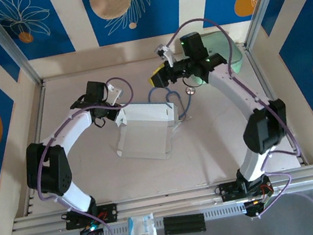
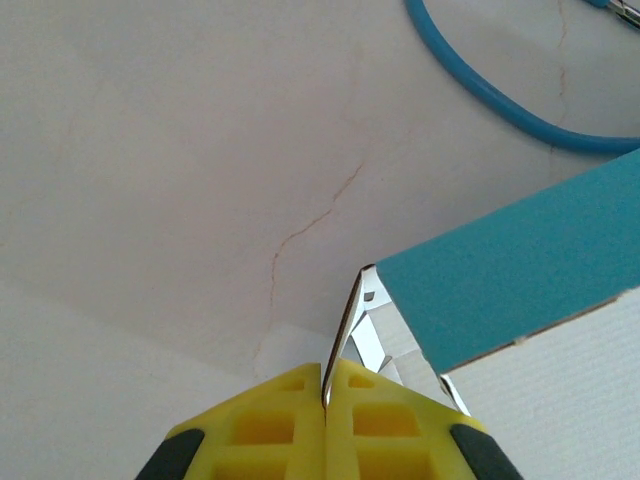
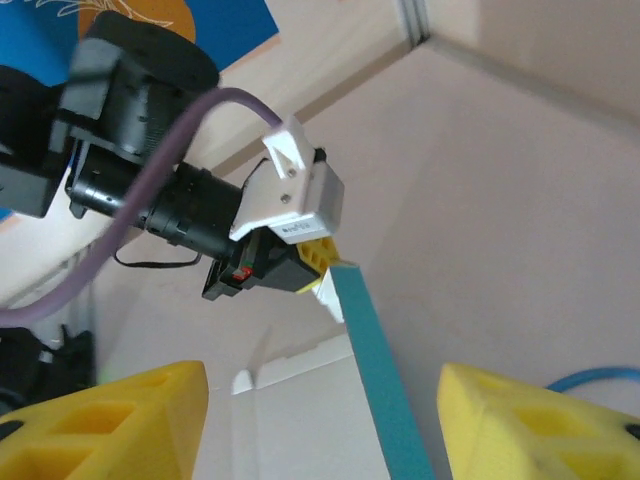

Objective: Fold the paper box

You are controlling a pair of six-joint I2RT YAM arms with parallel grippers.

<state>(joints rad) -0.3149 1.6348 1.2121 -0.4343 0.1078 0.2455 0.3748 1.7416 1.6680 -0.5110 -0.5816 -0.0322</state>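
The paper box (image 1: 144, 132) lies at the middle of the table, grey-white side up, with its far wall raised. My left gripper (image 1: 117, 110) sits at the box's far left corner. In the left wrist view its yellow fingers (image 2: 327, 400) are shut on a thin card flap (image 2: 345, 330) beside the light blue wall (image 2: 510, 270). My right gripper (image 1: 155, 82) hovers behind the box's far right corner, open. In the right wrist view the blue wall edge (image 3: 385, 390) rises between its spread yellow fingers (image 3: 110, 420), touching neither, with the left gripper (image 3: 310, 262) beyond.
A blue tube with a metal disc (image 1: 171, 100) lies just behind the box, and shows as a blue loop (image 2: 500, 95) in the left wrist view. A mint-green case (image 1: 225, 53) sits at the back right. A small packet (image 1: 141, 228) and a black part (image 1: 184, 223) rest on the front rail.
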